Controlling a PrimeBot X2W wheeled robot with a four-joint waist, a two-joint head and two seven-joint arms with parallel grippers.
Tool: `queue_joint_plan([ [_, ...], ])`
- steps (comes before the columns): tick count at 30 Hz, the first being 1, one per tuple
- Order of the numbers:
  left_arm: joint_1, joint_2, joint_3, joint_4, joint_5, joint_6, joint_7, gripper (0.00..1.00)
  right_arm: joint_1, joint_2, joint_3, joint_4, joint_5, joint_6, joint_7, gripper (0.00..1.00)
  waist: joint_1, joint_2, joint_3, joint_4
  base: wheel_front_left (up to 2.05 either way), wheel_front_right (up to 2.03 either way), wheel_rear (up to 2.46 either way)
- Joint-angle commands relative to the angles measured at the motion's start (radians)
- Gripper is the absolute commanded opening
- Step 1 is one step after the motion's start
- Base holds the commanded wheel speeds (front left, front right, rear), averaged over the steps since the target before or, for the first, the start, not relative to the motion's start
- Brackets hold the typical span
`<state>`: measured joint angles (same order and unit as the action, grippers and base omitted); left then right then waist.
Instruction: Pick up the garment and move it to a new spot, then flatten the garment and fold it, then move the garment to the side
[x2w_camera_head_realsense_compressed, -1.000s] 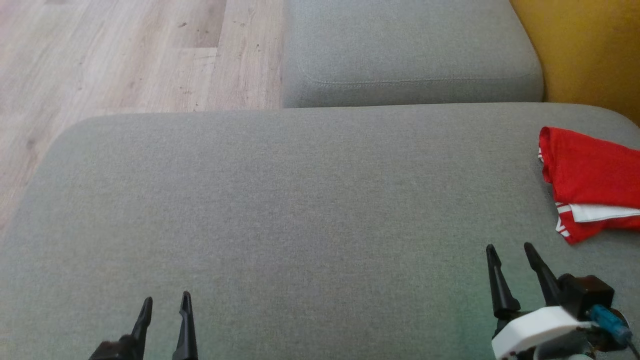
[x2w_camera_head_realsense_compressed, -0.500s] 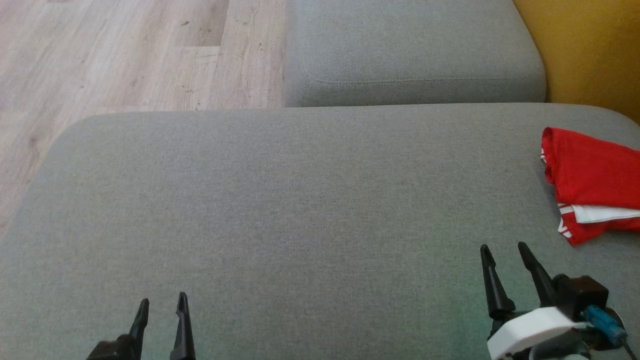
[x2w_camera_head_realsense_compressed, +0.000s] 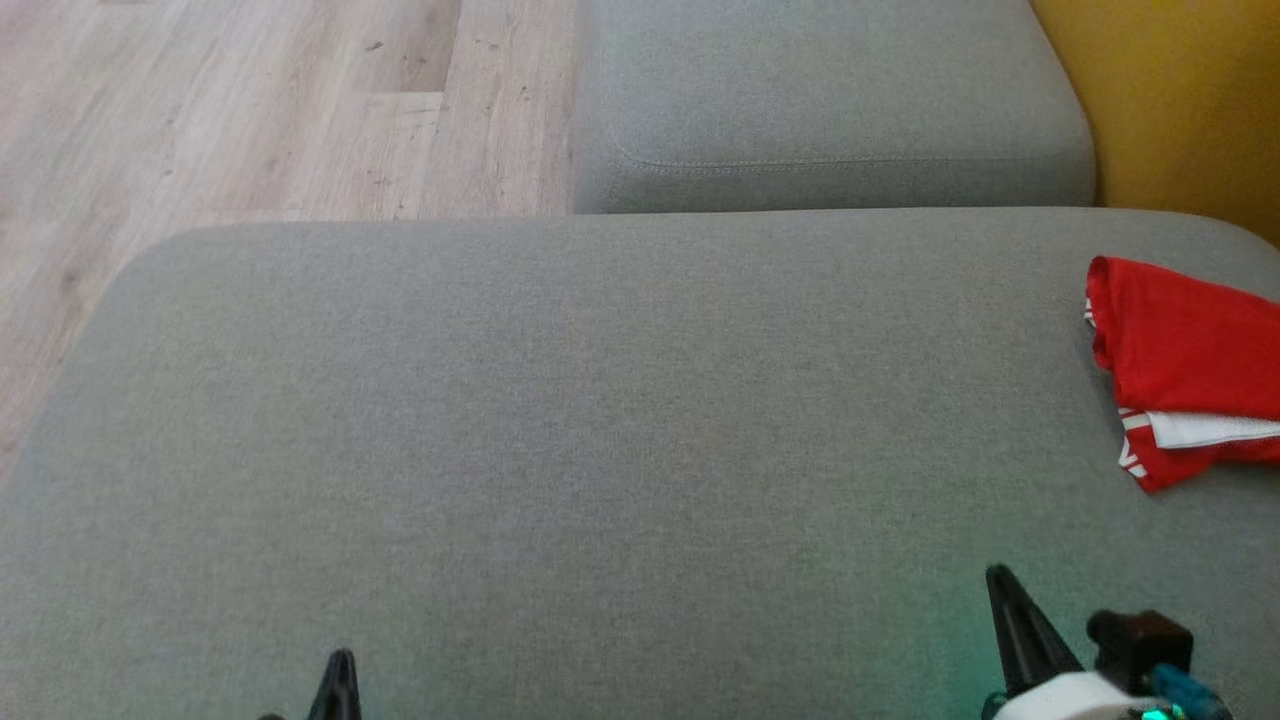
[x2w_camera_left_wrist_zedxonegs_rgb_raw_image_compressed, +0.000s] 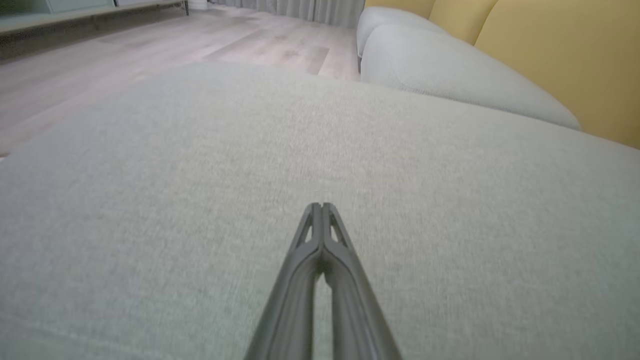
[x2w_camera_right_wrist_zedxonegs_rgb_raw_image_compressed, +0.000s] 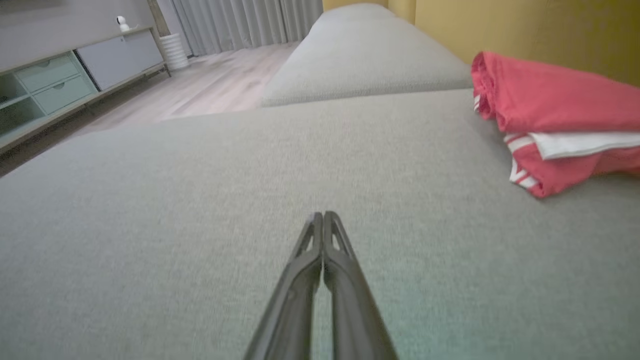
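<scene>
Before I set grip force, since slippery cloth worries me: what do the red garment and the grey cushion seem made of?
Red garment: soft knit cloth, perhaps jersey or polyester, matte; it lies in limp rounded folds, with white trim. Grey cushion: woven upholstery fabric, matte; a fine flecked weave shows.

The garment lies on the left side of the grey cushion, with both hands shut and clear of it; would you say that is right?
Not quite: the garment lies on the right side of the cushion, as the head view shows. The rest holds: the left hand and the right hand are both shut and clear of it.
</scene>
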<state>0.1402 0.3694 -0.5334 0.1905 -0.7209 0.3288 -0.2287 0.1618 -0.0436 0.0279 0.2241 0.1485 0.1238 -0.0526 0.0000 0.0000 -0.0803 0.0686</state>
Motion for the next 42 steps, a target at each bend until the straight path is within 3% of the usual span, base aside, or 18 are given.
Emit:
queue_joint_plan([
  [1,-0.010,0.003,0.010,-0.015,-0.012,-0.005,0.004,0.00,-0.012,0.000,-0.001,-0.017,0.019,0.000,0.001,0.00,0.0000,0.0000,0.001,-0.001,0.00,0.00,0.00],
  [42,-0.090,-0.098,0.214,0.011,-0.309,-0.157,0.110,0.00,-0.097,-0.011,-0.036,-0.004,0.508,0.002,0.046,0.00,0.0000,0.0000,0.028,-0.023,0.00,0.00,0.00],
])
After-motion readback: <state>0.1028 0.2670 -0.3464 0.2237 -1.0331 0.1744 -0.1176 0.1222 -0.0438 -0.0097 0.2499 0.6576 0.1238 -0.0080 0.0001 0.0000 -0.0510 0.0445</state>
